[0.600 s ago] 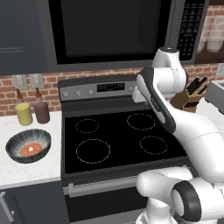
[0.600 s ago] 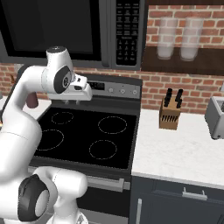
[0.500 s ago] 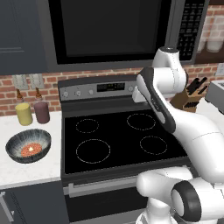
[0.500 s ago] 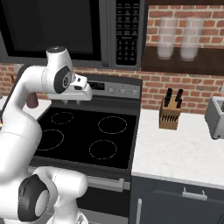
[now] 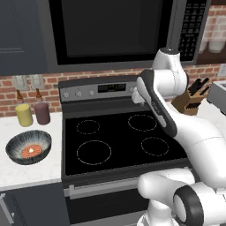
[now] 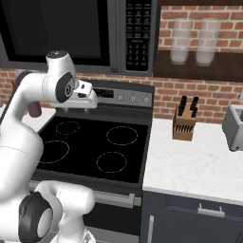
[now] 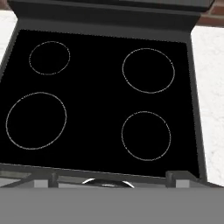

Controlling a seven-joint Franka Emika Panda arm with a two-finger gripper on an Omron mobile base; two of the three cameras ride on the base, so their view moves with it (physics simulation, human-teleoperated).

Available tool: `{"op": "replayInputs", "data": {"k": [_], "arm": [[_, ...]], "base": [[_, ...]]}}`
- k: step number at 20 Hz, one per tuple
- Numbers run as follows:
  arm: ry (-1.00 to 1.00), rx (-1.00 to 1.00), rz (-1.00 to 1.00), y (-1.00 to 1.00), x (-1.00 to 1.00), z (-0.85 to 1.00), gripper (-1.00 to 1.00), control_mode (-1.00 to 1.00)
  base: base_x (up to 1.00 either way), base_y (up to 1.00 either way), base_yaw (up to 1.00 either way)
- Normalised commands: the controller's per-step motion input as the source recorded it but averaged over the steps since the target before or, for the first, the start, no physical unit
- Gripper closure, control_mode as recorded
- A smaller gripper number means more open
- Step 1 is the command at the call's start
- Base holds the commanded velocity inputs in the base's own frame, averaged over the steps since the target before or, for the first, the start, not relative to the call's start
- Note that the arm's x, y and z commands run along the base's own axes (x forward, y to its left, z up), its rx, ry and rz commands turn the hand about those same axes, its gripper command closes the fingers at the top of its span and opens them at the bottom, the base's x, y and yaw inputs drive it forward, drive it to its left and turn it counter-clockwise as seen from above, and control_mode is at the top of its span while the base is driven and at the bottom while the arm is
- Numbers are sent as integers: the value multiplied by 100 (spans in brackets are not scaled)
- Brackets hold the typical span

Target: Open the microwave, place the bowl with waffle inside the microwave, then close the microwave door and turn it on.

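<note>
Partly cropped microwave (image 5: 114,33), door shut.

White glossy arm (image 5: 190,128), dark grey joint bands, rounded links.

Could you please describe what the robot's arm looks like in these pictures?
The arm is made of glossy white, rounded segments with dark grey to black bands at the joints. A round dark joint cap shows on its side in the right base view, and a large dark ring marks the joint near the base. No cables are visible, but there is a small light marking on the joint cap. The fingers cannot be made out.
</note>
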Motion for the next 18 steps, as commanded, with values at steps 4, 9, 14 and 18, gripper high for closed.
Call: {"op": "replayInputs", "data": {"k": [4,9,14,18], "arm": [[-29,0,-1,-11,-3,26,-100,-100],[-40,0,0,-3,0,65,-100,-100],[-44,0,0,0,0,67,-100,-100],[-42,0,0,-3,0,65,-100,-100]], "base": [[0,0,0],[0,0,0],[0,0,0],[0,0,0]]}}
